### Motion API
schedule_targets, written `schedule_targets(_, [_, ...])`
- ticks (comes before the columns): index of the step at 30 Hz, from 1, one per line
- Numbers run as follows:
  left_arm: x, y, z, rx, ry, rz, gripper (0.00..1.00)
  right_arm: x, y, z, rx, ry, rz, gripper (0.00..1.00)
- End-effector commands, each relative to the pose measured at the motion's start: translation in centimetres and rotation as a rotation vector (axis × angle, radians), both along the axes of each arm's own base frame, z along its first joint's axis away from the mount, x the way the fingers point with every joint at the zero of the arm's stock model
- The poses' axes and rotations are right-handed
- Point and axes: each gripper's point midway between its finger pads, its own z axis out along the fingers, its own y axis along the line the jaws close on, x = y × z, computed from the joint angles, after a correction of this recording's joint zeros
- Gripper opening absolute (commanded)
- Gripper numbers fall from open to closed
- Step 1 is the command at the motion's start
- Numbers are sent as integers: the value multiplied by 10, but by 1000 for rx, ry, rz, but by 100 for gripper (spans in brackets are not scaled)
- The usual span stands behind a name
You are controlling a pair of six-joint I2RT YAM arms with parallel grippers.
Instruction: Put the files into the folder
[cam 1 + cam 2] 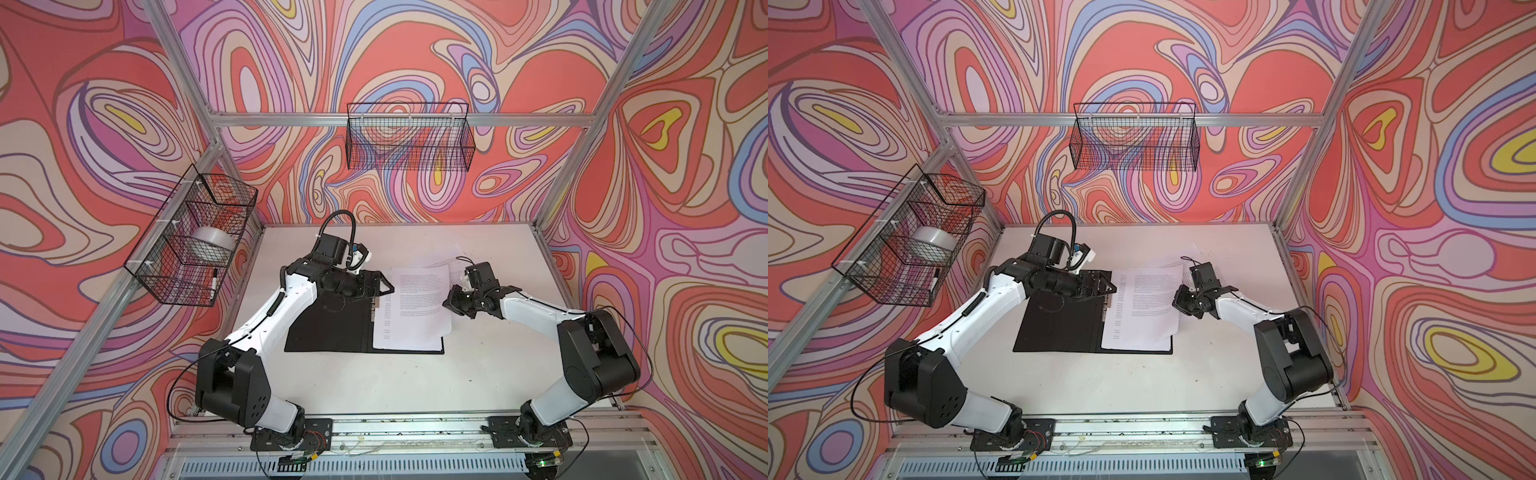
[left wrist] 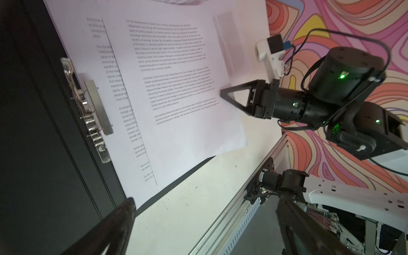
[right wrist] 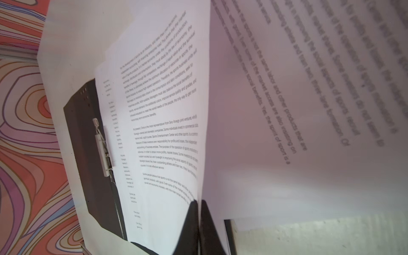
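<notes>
A: Since both top views flatten everything, where does the folder (image 1: 324, 328) sit?

B: It's open flat mid-worktop (image 1: 415, 386), black inside faces up. The files (image 1: 415, 307) are stacked on its right half. The top sheet is skewed and overhangs the right edge. A stray sheet (image 1: 446, 253) pokes out on the far side of the stack.

A: Grippers?

B: The right gripper (image 1: 446, 302) is at the files' right edge. The top views can't resolve its jaws. The right wrist view does: pressed together, pinching the top sheet's edge, with that sheet bowed up off the stack. The left wrist view shows the same tip on that edge from across the paper.

A: And the other?

B: The left gripper (image 1: 384, 286) is spread wide over the far end of the folder's spine, holding nothing. Its own view shows the fingers (image 2: 119, 220) far apart.

A: Anything wrist-only?

B: A metal clip (image 2: 95, 110) on the spine, at the files' left edge. I can't tell whether it clamps them. It's barely a sliver in the top views. Small dots (image 3: 84, 92) near one folder corner show only in the right wrist view.

A: Hidden?

B: The left arm covers the folder's far-left part in both top views. Paper covers the right half except for a thin black strip at the near edge. The sheet count is unclear. The nearest sheet in the right wrist view is blurred.
</notes>
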Motion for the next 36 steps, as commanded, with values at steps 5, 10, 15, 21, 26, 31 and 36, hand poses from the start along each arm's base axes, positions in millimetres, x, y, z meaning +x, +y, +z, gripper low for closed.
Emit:
schedule_targets(5, [-31,24,-12,54,-102,18,100,-3,6,1,-5,-54,36,0])
schedule_targets(10, [-34,29,-13,37,-178,50,100,-12,13,-6,-17,-37,58,0])
schedule_targets(15, [-31,27,-4,22,-218,47,100,-12,19,-6,-13,-39,61,0])
schedule_targets(21, [-33,25,-8,22,-189,29,100,-10,25,-6,-4,-38,55,0])
schedule_targets(26, [-32,25,-8,21,-193,26,100,-8,33,-8,6,-31,54,0])
schedule_targets(31, [-33,23,-9,14,-181,18,100,-4,40,-8,15,-34,57,0])
schedule_targets(36, [-33,23,-10,12,-179,16,100,-1,42,-9,15,-31,50,0])
